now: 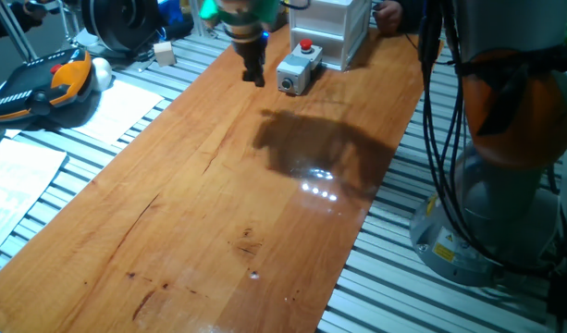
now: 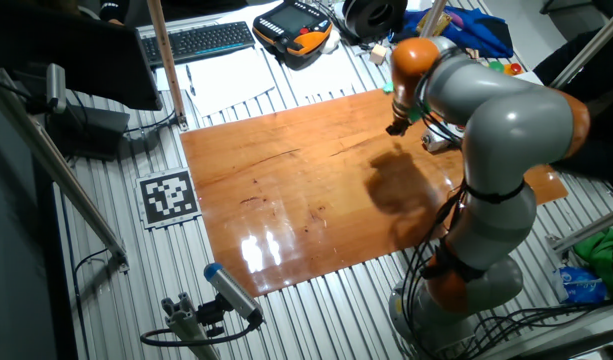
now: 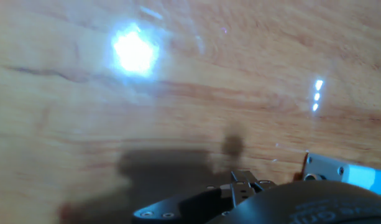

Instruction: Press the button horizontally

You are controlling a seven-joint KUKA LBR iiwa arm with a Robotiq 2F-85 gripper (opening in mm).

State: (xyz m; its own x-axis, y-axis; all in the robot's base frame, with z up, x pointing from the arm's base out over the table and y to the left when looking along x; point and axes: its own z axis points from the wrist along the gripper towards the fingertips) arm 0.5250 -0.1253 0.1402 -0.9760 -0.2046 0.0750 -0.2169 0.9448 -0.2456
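My pincer (image 1: 255, 78) hangs over the far end of the wooden tabletop (image 1: 218, 203), its dark fingers pointing down, well above the surface. The button (image 1: 299, 69) sits on the tabletop just beside me, to my right in the one fixed view, right in front of a white drawer box (image 1: 338, 32). It is a light-grey box with a small red cap (image 1: 306, 44) on top and a dark round part (image 1: 287, 85) on the end face that looks toward the camera.

Its long axis runs from that near end face back toward the drawer box. I judge the dark round part to be what I must push, so the push has to go along this axis, toward the drawer box. For that I am not lined up: I stand off to the side of the box, level with its near end, not in front of it.

In my hand view only a pale corner (image 3: 339, 171) shows at the lower right edge; I take it for the button. Whether my fingers are parted or closed I cannot tell; they hold nothing that I can see.
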